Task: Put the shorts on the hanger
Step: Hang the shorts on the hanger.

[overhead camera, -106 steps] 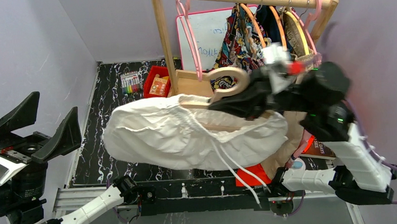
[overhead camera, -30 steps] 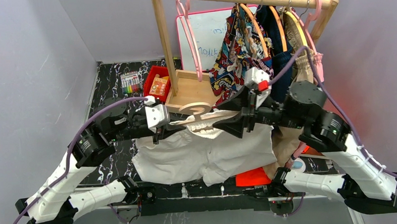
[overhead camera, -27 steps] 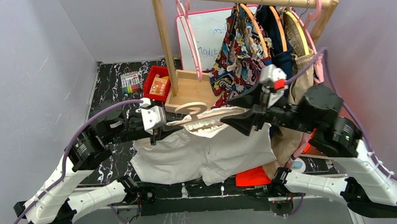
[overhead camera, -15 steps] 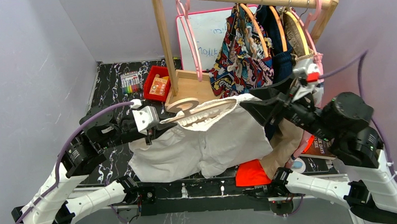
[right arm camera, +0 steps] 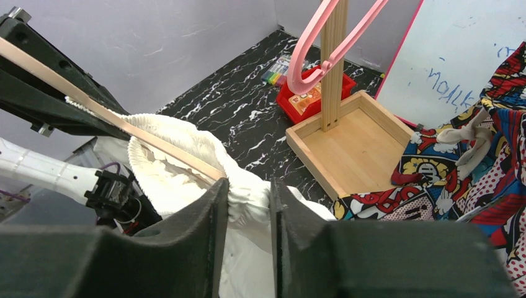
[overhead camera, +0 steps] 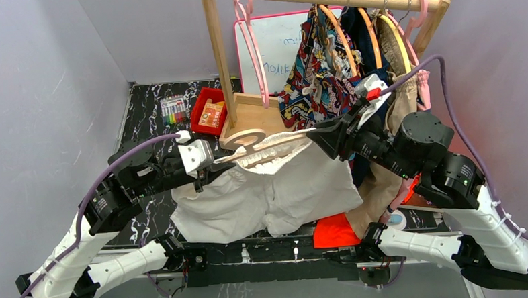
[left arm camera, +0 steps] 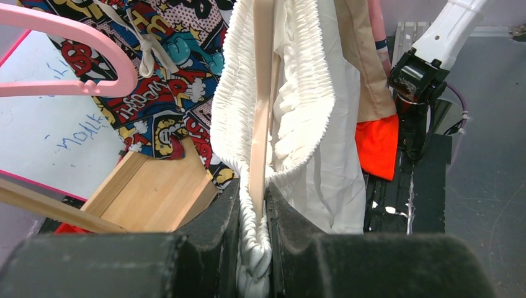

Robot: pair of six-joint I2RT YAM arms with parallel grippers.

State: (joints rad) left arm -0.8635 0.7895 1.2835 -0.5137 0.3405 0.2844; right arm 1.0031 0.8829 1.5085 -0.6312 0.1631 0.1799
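Observation:
The white shorts (overhead camera: 270, 189) hang in the air from the pale hanger (overhead camera: 244, 138), whose bar runs inside the gathered waistband. My left gripper (overhead camera: 211, 166) is shut on the left end, pinching the hanger bar (left arm camera: 262, 93) and the waistband (left arm camera: 304, 93) together between its jaws (left arm camera: 253, 205). My right gripper (overhead camera: 314, 137) is at the right end of the waistband. In the right wrist view its jaws (right arm camera: 248, 198) close on bunched white cloth (right arm camera: 180, 180), just past the tip of the hanger bar (right arm camera: 124, 124).
A wooden clothes rack (overhead camera: 220, 57) stands behind, carrying a pink hanger (overhead camera: 253, 49), a comic-print garment (overhead camera: 318, 59) and tan shorts (overhead camera: 377, 177). A whiteboard (overhead camera: 277, 47), red bin (overhead camera: 209, 111) and markers (overhead camera: 173, 110) sit at the back. An orange-red item (overhead camera: 335, 233) lies at the near edge.
My right gripper drew off to the right, then came back to the right end of the waistband and narrowed onto the cloth. The left gripper came down and inward and closed on the hanger and waistband.

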